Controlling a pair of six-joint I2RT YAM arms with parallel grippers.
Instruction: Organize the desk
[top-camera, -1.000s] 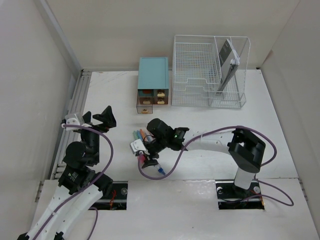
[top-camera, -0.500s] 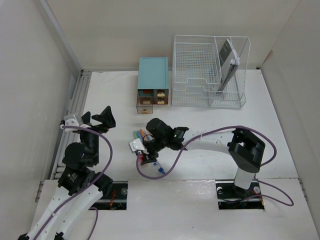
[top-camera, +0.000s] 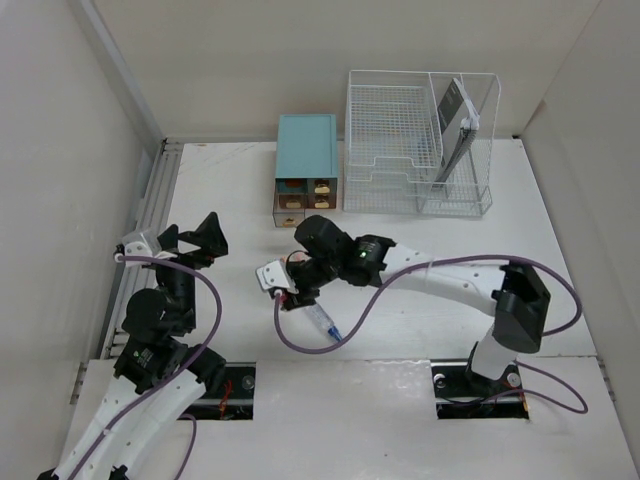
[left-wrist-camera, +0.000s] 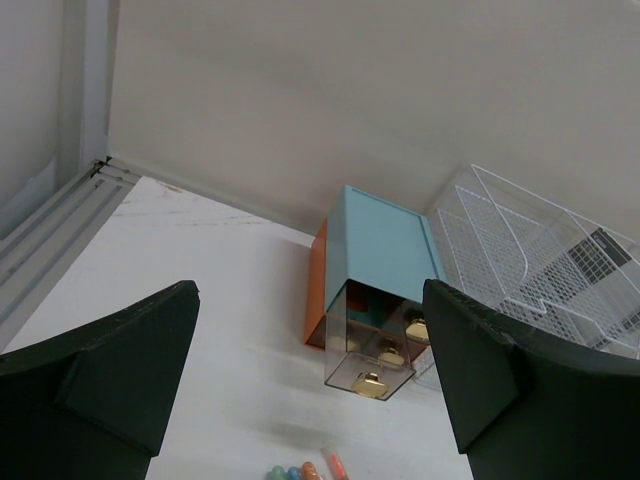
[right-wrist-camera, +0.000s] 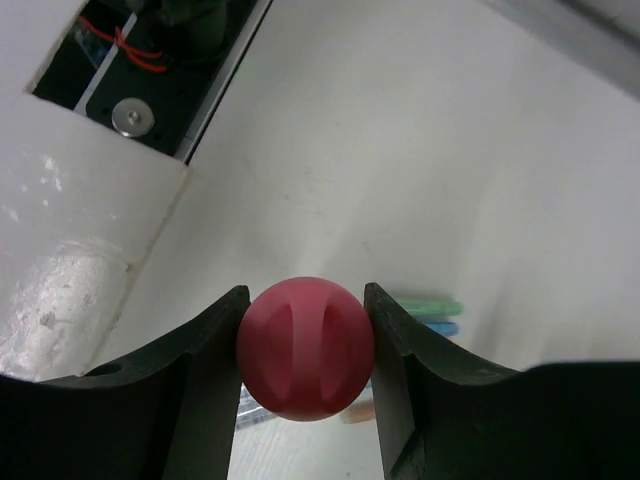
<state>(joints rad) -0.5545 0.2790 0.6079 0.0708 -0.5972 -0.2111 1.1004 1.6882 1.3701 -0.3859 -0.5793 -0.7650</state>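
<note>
Silver rails (top-camera: 150, 210) ran along the left edge of the desk (top-camera: 560, 230), the wide white tabletop that filled the scene under both arms. Left gripper (top-camera: 190, 238) hung over the desk's left part with its jaws spread wide and nothing between them; bare desk showed in the gap in the left wrist view. Ahead of it, at the back of the desk, sat a teal drawer box (top-camera: 306, 145). Near centre, the right gripper (right-wrist-camera: 306, 295) was clamped on a red ball (right-wrist-camera: 305, 350), one finger pressed against each side. Desk surface lay below the ball; the ball was held well clear of it. Coloured markers (right-wrist-camera: 425, 305) lay on the desk just past the ball. A blue-tipped pen (top-camera: 322, 325) lay on the desk nearer the arm bases. White wire rack (top-camera: 395, 120) stood at the back right, beside the box, with a dark flat item (top-camera: 455, 115) upright in its right compartment.
</note>
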